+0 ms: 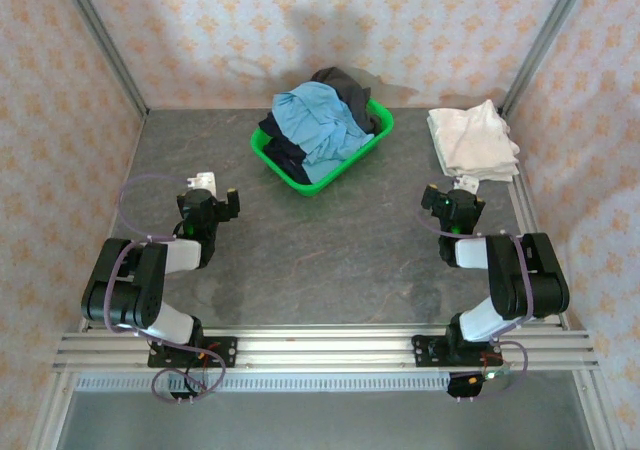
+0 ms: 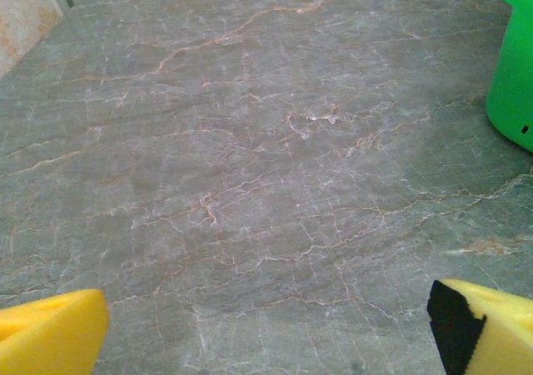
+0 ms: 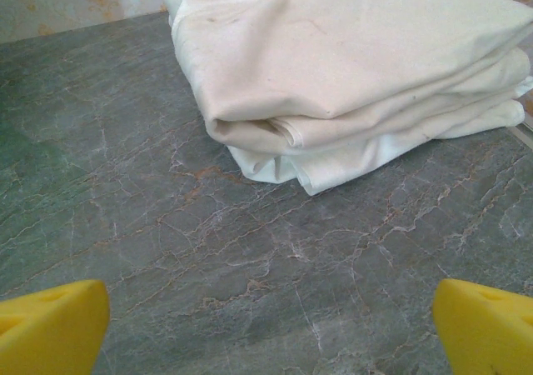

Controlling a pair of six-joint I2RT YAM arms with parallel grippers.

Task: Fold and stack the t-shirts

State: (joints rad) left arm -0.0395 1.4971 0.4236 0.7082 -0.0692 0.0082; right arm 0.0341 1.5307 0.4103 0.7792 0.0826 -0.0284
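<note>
On the near side of the green basket [image 1: 268, 155], the left gripper [image 1: 215, 194] sits to its left and the right gripper [image 1: 452, 191] to its right, both with jaws spread wide and empty. The bare table [image 1: 330, 250] before the basket likely serves as folding space. Inside the basket, a sky-blue t-shirt [image 1: 318, 120] lies heaped among dark garments [image 1: 345, 85] that could snag a lift. Right of the basket, folded cream t-shirts [image 1: 472, 140] sit stacked, apparently finished.

The table top [image 2: 250, 183] is seen as a matt, stone-like surface with fine veins. The green basket [image 2: 512, 75] is made of smooth, glossy plastic. The folded cream-white t-shirts [image 3: 350, 67] are of soft, matt cloth. The near rail [image 1: 320, 342] is ribbed metal.
</note>
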